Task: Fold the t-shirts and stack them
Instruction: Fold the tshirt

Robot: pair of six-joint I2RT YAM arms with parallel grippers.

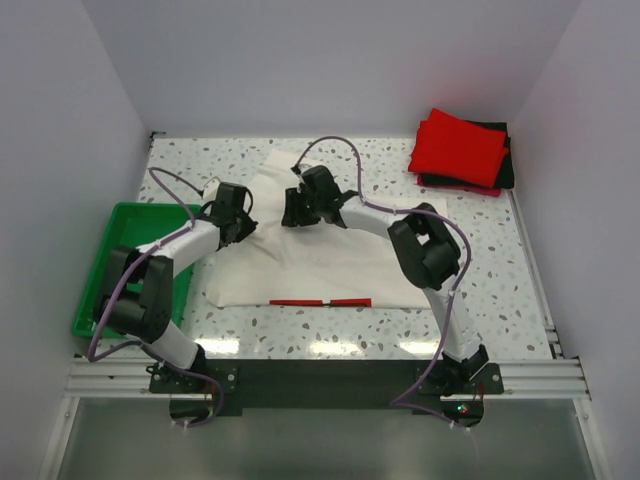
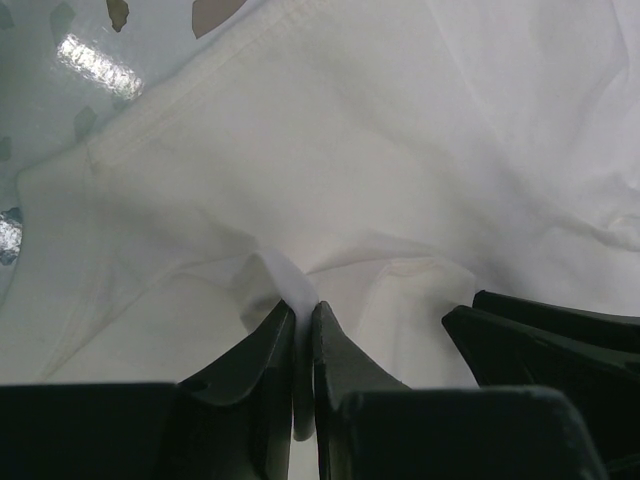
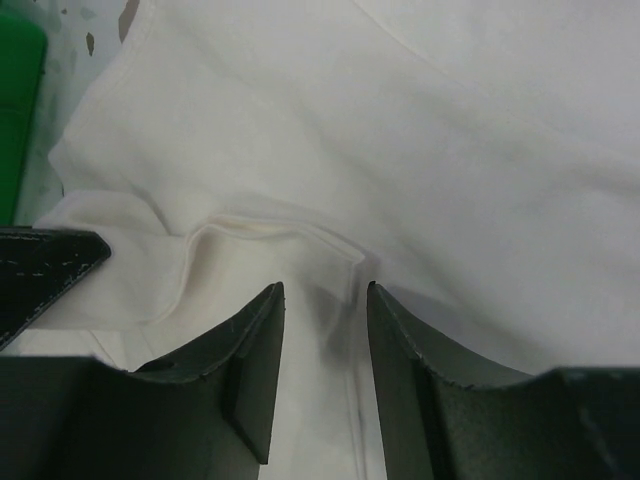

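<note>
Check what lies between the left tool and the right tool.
Only cream-white t-shirt cloth, shown in the top view; the left tool pinches a fold of it, and the right tool stands open over it.

Cream-white shirt (image 1: 320, 255), red stripe (image 1: 320, 302); green tray (image 1: 130, 225).
</note>
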